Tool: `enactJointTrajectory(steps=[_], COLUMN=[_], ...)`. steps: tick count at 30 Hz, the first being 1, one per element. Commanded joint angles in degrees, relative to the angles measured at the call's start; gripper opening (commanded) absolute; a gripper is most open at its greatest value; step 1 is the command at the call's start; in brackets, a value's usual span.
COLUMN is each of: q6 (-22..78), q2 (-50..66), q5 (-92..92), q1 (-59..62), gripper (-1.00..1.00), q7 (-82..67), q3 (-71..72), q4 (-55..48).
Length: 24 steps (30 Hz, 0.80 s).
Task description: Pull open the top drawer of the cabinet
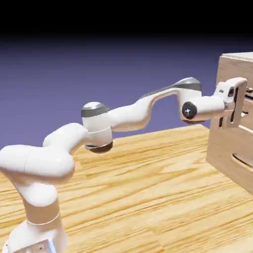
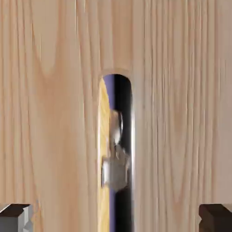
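Lining up on: top drawer [image 2: 54, 118], the grip step; drawer looks shut, though the arm hides much of it in the exterior view.
Cabinet [image 1: 216, 148]: at the bench [image 1: 148, 178]'s edge on the exterior view's right; top drawer is its upper front.
Jaws [image 2: 116, 218]: wide apart, nothing clamped.
Slot handle [image 2: 124, 97]: between the fingertips' lines in the hand view; contact can't be told.
Next move: likely ease in, close on handle, then pull straight out.

One arm [image 1: 131, 116], one cabinet [image 1: 225, 146]
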State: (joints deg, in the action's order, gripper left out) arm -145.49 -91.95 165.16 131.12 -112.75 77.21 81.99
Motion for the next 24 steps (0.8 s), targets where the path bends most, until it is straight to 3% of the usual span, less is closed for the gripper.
enactJointTrajectory(steps=[1,7,8,24], q6=[-0.9,-5.9,-5.9,7.0], q2=[0.1,0.7,0.7,-1.6], q5=[-0.2,-1.1,-1.1,0.7], q1=[1.2,8.3,8.3,-9.7], gripper=[0.0,0.0,-1.0,-1.0], q7=[0.4,2.6,2.6,-1.7], q3=[0.0,-0.3,-0.3,-0.3], q4=[-2.1,-14.3,-14.3,16.8])
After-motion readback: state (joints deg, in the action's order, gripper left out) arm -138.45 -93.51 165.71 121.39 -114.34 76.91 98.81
